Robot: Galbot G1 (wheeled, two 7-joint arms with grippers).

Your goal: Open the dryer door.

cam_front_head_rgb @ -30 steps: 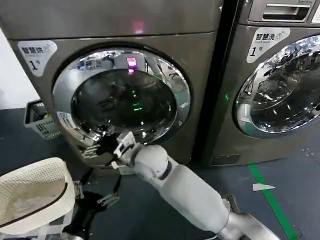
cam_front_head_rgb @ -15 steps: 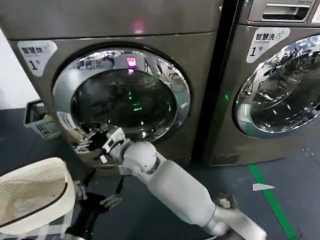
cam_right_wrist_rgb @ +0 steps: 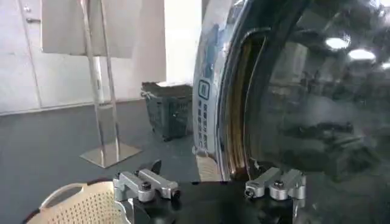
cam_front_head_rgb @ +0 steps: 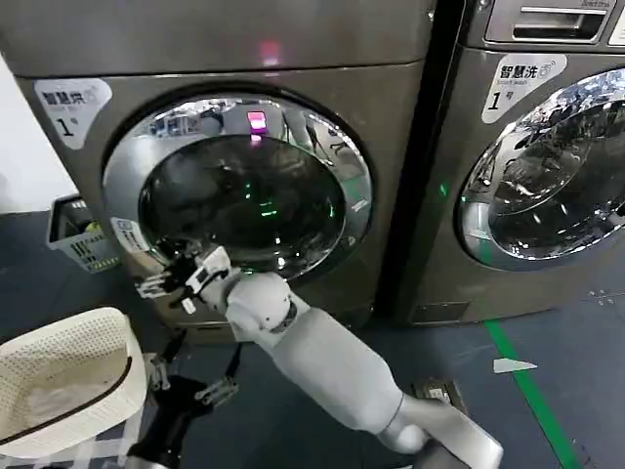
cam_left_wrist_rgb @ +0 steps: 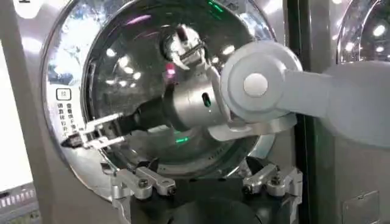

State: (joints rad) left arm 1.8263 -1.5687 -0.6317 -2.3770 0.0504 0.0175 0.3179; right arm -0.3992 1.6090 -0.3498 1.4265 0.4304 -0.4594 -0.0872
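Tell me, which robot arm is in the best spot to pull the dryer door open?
Probably the right. The right gripper is open at the left edge of the dryer door. The left gripper is held up in front of the door.

You've got a dark grey floor (cam_front_head_rgb: 322, 391) with a green tape line (cam_front_head_rgb: 532, 396), a white wall (cam_front_head_rgb: 24, 147) on the left, and a dark basket (cam_front_head_rgb: 78, 234) beside it.

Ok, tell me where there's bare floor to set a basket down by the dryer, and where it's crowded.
Free: the dark floor right of the right arm, bounded by the green line. Crowded: the lower left, where the white woven basket and the grey crate sit, and at the dryer door, where the right gripper reaches its left rim.
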